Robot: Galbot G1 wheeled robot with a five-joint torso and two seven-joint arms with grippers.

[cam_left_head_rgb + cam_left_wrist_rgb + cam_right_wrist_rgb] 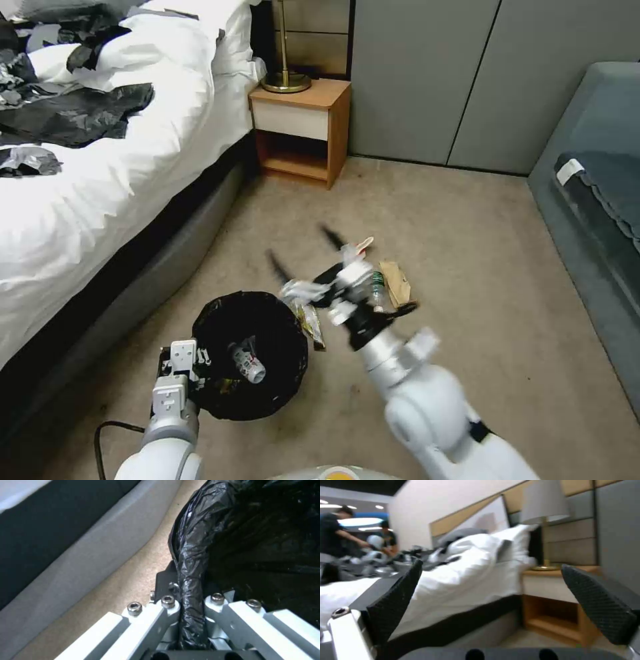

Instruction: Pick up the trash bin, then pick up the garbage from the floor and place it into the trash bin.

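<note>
The trash bin (220, 393), lined with a glossy black bag, is low in front of me on my left. My left gripper (195, 365) is shut on its left rim, and the left wrist view shows the fingers pinching the bag-covered rim (191, 580). A red-and-white container (248, 363) lies inside. On the carpet beside the bin lie a yellow wrapper (311, 325), a green-labelled clear bottle (375, 287) and a brown paper bag (397, 282). My right gripper (305, 252) hangs open over this litter, holding nothing. Its dark pads (396, 602) stand wide apart.
A bed (100, 167) with white bedding and black plastic sheets (73, 117) runs along the left. A wooden nightstand (300, 130) with a brass lamp (285, 80) stands behind the litter. Grey wall panels (427, 80) close the back. A grey sofa (593, 200) is at the right.
</note>
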